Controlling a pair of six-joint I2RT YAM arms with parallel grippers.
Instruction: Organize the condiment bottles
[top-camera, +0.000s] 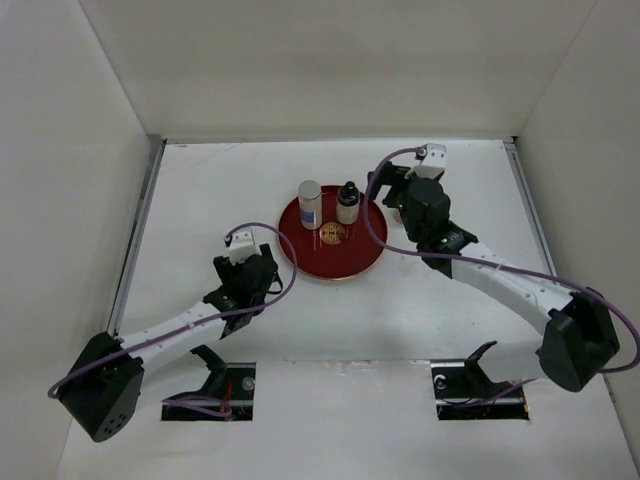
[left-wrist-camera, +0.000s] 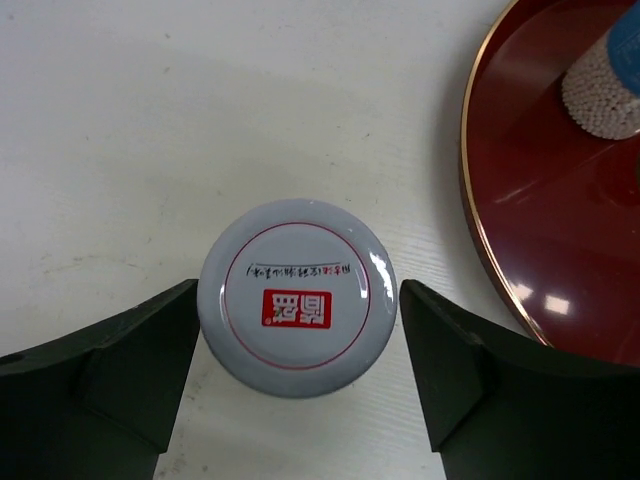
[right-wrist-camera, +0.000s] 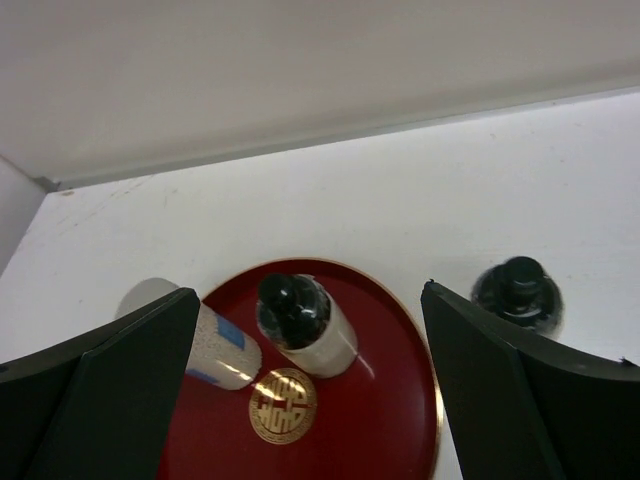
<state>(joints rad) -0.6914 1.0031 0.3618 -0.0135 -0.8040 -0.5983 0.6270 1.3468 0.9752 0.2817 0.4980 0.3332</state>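
Note:
The grey-lidded jar (left-wrist-camera: 297, 297) with a red label stands on the table left of the red tray (left-wrist-camera: 540, 230). My left gripper (left-wrist-camera: 298, 290) straddles it, its fingers close against both sides of the lid; in the top view the left gripper (top-camera: 250, 272) hides the jar. The white cylinder (top-camera: 310, 203) and one pale dark-capped bottle (top-camera: 347, 203) stand at the back of the tray (top-camera: 335, 262). My right gripper (right-wrist-camera: 309, 292) is open and empty above the tray's right side. The second dark-capped bottle (right-wrist-camera: 517, 293) stands on the table right of the tray.
A gold emblem (top-camera: 332, 235) marks the tray's middle. White walls enclose the table at the back and both sides. Two dark cut-outs (top-camera: 225, 388) sit at the near edge by the arm bases. The right gripper (top-camera: 392, 195) hangs beside the tray's right rim.

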